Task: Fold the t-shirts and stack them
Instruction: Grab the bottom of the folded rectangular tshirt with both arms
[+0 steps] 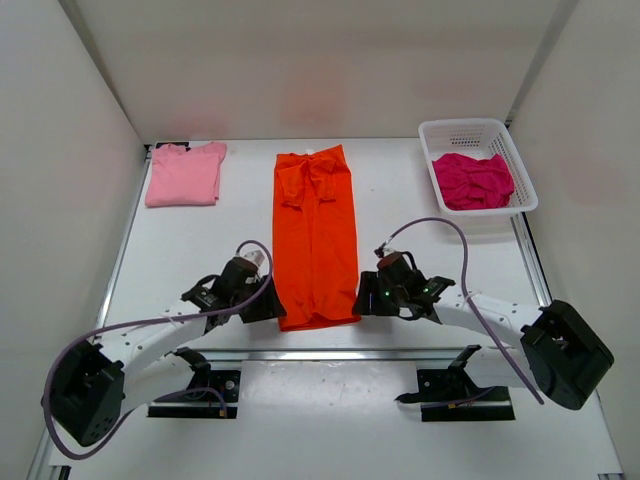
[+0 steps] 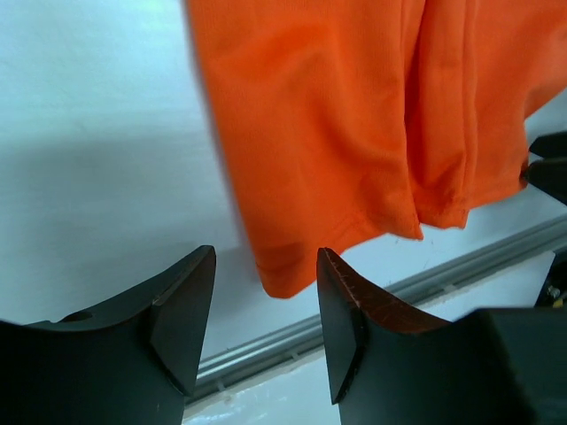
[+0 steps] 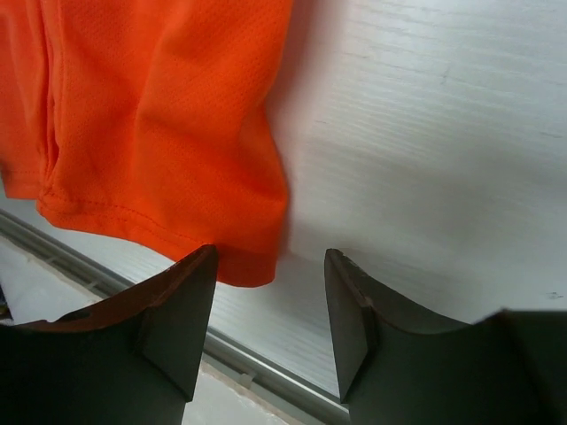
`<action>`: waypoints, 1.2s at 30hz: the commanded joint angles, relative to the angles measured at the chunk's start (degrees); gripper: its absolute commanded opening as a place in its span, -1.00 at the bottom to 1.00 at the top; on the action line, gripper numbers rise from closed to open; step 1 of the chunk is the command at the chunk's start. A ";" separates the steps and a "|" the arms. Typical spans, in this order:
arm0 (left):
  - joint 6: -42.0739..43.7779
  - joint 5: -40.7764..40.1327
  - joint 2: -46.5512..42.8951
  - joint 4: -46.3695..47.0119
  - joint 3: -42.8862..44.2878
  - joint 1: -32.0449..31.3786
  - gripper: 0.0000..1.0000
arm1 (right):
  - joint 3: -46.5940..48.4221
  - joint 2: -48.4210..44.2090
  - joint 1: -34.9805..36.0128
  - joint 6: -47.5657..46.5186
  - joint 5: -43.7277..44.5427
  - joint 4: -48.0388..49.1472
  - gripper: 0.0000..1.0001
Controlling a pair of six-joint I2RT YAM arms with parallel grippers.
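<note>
**Spread and empty at the near hem**

The white surface [image 1: 420,260] carries the orange t-shirt [image 1: 315,240], folded into a long strip down the middle. Far right, the basket [image 1: 470,130] holds the crumpled magenta t-shirt [image 1: 474,181]. Far left, the pink t-shirt [image 1: 184,174] lies folded. The left hand [image 2: 266,266] and right hand [image 3: 270,266] flank the hem's corners, spread wide, holding nothing.
</note>
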 commanded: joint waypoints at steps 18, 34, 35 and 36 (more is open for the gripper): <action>-10.07 0.53 1.44 10.73 -5.90 -8.46 -0.62 | -0.10 3.66 3.59 3.39 -4.13 6.30 -0.92; -7.43 3.88 -3.30 1.33 -7.48 -9.85 -1.00 | -0.19 1.81 8.24 2.77 -7.82 0.77 -1.00; -7.61 3.61 -3.48 0.71 -7.57 -10.82 -1.00 | -0.10 1.55 9.73 3.56 -8.08 0.25 -1.00; -7.96 4.04 -3.83 0.01 -7.91 -10.91 -1.00 | -0.02 1.55 10.18 4.00 -8.44 -0.11 -1.00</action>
